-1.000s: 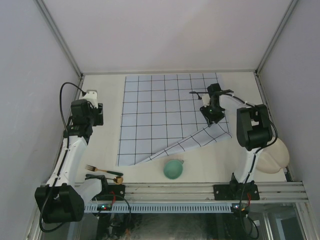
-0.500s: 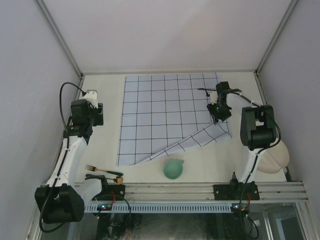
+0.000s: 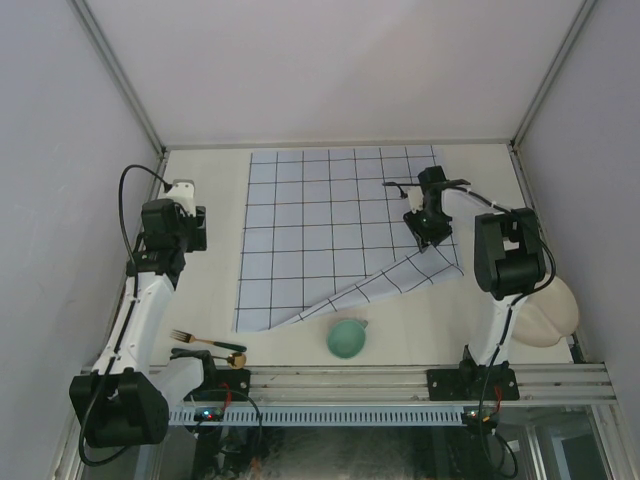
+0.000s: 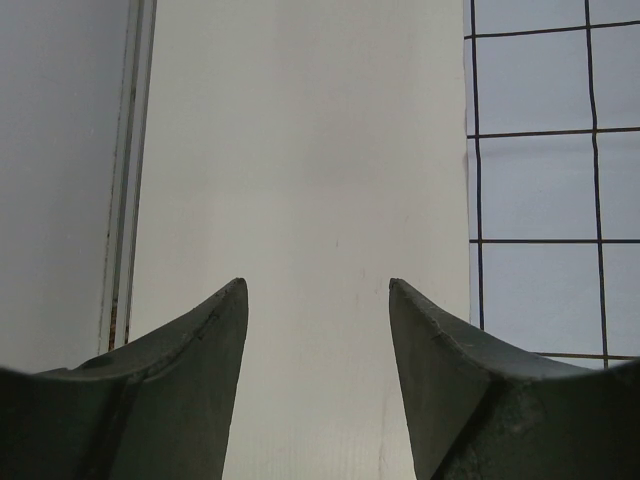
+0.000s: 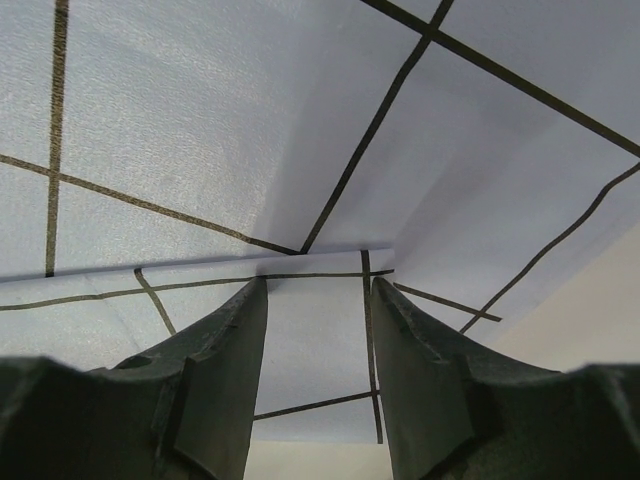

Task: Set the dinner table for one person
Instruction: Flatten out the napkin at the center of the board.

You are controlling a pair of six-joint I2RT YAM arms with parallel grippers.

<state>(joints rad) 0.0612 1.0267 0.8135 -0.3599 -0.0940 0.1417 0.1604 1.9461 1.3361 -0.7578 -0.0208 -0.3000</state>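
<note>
Left gripper (image 4: 315, 290): fingers well apart, holding nothing; I see it hanging over bare table just left of the cloth.
Fork (image 3: 205, 340): lying at the near left, by the left arm's base.
Table (image 3: 210, 290): cream surface under everything.
Cloth (image 3: 320, 220): blue grid, spread mid-table, near right corner folded back over itself.
Cup (image 3: 347, 338): teal, just near of the cloth.
Right gripper (image 5: 315, 290): fingers partly apart over the fold; I see nothing pinched.
Plate (image 3: 555, 310): cream, near right edge, partly behind the right arm.

The dinner table (image 3: 205, 285) is plain cream-white. The cloth (image 3: 330, 225) is pale blue with dark grid lines. The near cup (image 3: 346, 340) is teal-green, and the near-left fork (image 3: 205, 341) is gold.
</note>
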